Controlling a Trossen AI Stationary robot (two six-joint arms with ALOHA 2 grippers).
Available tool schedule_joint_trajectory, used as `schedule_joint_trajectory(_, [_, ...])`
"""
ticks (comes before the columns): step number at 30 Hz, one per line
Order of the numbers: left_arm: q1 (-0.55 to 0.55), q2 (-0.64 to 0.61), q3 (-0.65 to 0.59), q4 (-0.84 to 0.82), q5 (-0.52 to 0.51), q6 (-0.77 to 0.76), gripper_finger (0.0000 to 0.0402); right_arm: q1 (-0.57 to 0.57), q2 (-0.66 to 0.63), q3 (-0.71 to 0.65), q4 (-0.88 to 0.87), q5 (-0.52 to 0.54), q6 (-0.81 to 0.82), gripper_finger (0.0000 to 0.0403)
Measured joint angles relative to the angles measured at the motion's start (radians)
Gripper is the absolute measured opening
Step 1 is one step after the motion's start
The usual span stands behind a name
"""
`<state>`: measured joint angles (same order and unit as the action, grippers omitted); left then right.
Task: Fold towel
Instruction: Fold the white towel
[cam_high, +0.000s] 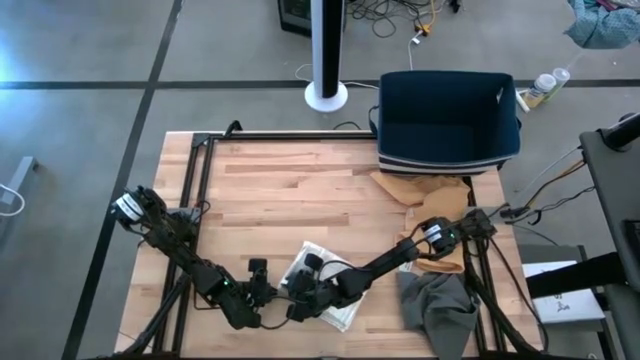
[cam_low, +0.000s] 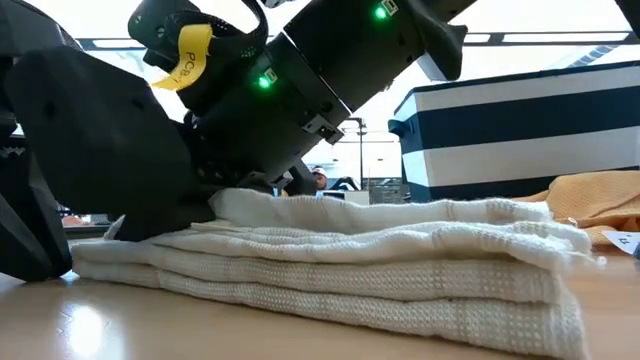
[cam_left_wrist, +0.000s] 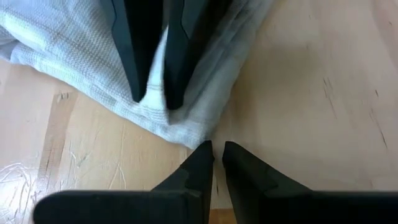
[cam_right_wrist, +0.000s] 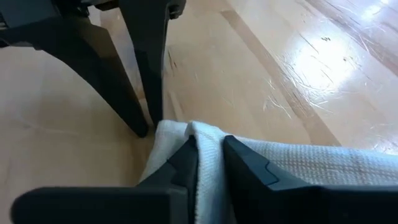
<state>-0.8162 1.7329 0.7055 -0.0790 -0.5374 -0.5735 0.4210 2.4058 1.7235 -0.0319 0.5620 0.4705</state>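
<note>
A white towel (cam_low: 400, 260) is lying folded into a thick stack near the front edge of the wooden table (cam_high: 280, 190), roughly at its middle. Its cloth is showing a coarse waffle weave, with ribbed bands running along the rounded folded edges, and the layers are sitting one on another in soft, slightly uneven steps.

The right gripper (cam_right_wrist: 210, 163) is reaching down onto the towel's left end, and its two dark, wedge-shaped fingers are straddling a raised ridge of the white cloth. The fabric is bulging up in a narrow fold right at the fingertips (cam_right_wrist: 186, 155).

The left gripper (cam_left_wrist: 217, 149) is resting just beside that same end of the towel, its pointed fingers nearly pressed together with only a thin slit between them and nothing caught in it. Its tips are sitting on the bare wood right at the towel's corner, facing the right gripper across the cloth.

The tabletop is made of pale butcher-block planks, glossy and marked with fine scratches. Farther back on the right, a dark blue fabric bin (cam_high: 447, 118) with white stripes is standing at the table's rear edge, with a crumpled tan cloth (cam_high: 425, 190) lying in front of it. A rumpled grey cloth (cam_high: 440, 305) is lying at the front right corner.
</note>
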Motion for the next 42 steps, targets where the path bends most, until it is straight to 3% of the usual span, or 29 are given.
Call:
schedule_joint_trajectory(4, [0.000,0.000,0.000,0.000,-0.003,0.000,0.0037,0.000,0.000,0.003,0.001,-0.020,0.007,0.0056])
schedule_joint_trajectory(28, [0.000,0.000,-0.001,0.008,-0.006,-0.012,0.0037,0.007,-0.016,-0.006,-0.019,-0.022,0.000,0.0133])
schedule_joint_trajectory(36, [-0.014,-0.038,0.015,-0.006,0.052,-0.037,0.0037,0.032,-0.016,-0.003,-0.014,-0.020,-0.152,0.0133])
schedule_joint_trajectory(42, [-0.015,-0.044,0.031,0.052,0.062,-0.038,0.0037,0.031,-0.018,-0.045,-0.006,-0.012,-0.159,0.0114])
